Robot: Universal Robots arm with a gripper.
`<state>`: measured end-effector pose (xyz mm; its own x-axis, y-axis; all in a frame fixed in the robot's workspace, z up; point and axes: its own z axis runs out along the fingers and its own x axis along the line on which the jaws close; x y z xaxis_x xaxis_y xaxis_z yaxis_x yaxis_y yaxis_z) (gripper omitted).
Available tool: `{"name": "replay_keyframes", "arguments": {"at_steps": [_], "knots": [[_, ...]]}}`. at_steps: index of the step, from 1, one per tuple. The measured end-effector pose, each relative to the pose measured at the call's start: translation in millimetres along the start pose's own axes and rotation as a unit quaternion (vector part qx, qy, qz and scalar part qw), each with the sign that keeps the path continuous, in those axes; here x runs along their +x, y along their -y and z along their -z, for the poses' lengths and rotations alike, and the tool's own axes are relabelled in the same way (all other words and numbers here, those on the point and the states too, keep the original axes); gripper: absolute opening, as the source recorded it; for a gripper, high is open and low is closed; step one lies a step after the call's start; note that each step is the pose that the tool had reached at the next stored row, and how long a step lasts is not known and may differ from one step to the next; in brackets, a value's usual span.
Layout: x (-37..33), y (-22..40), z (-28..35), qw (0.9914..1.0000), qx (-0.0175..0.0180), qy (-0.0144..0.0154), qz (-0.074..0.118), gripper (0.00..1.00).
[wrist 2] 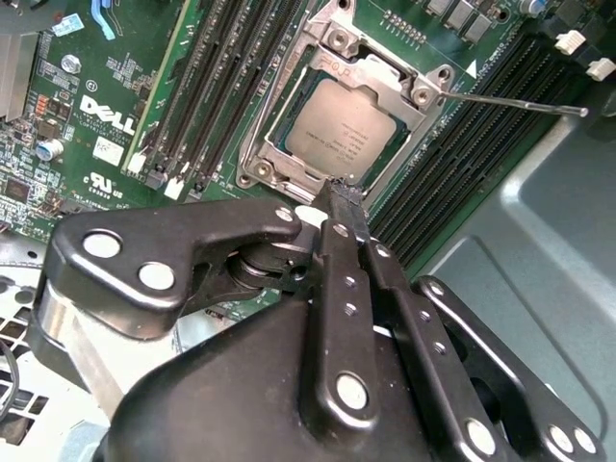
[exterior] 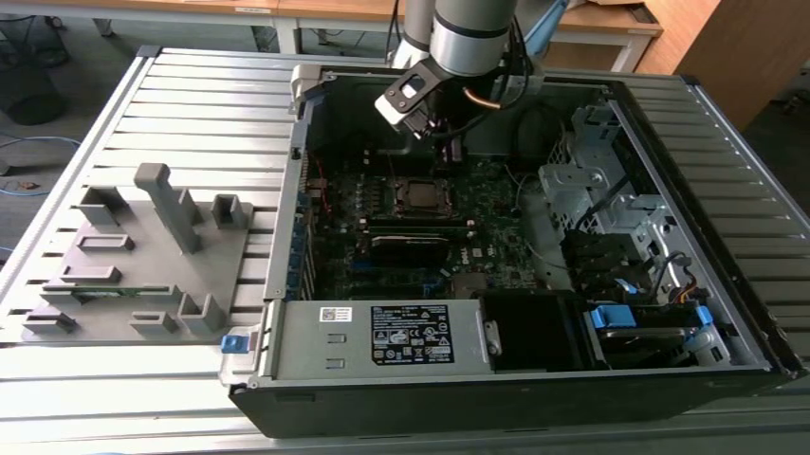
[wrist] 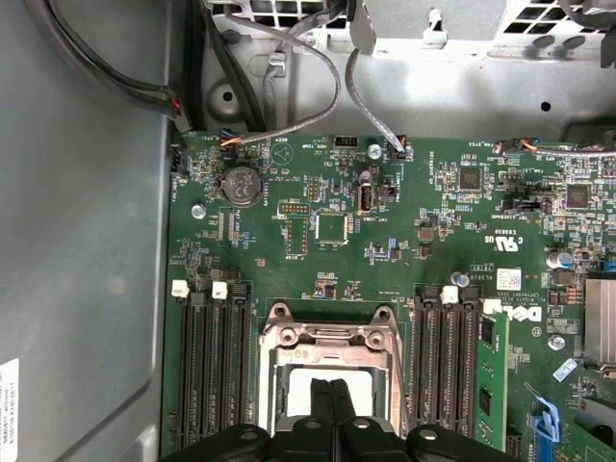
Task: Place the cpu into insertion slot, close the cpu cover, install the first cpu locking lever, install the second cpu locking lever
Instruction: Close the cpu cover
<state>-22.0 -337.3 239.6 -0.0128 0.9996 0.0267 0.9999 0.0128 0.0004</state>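
Claw (wrist 2: 344,197): two black fingers pressed together, pinching nothing that shows, tips at the near edge of the socket frame. Cpu (wrist 2: 337,130): seated in the insertion slot (exterior: 418,194), grey face up. Cpu cover (wrist 2: 377,65): appears lowered around the chip. Locking lever (wrist 2: 510,102): thin rod standing out free over the memory slots (wrist 2: 462,140); a second lever cannot be made out. Step in hand, by judgement: cover closing done or nearly so, levers not yet fastened. Requirement: a fine, steady push on a thin springy rod, clear of the circuit board (wrist: 385,241). Second wrist view gives chip and lever; exterior view gives the arm (exterior: 471,33) reaching into the open case (exterior: 506,412).
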Motion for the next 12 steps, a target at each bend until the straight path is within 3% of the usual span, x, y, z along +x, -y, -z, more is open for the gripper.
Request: {"name": "replay_keyframes", "arguments": {"at_steps": [12], "knots": [[0.0, -0.2, 1.0, 1.0, 0.0001, 0.0002, 0.0, 0.11]]}}
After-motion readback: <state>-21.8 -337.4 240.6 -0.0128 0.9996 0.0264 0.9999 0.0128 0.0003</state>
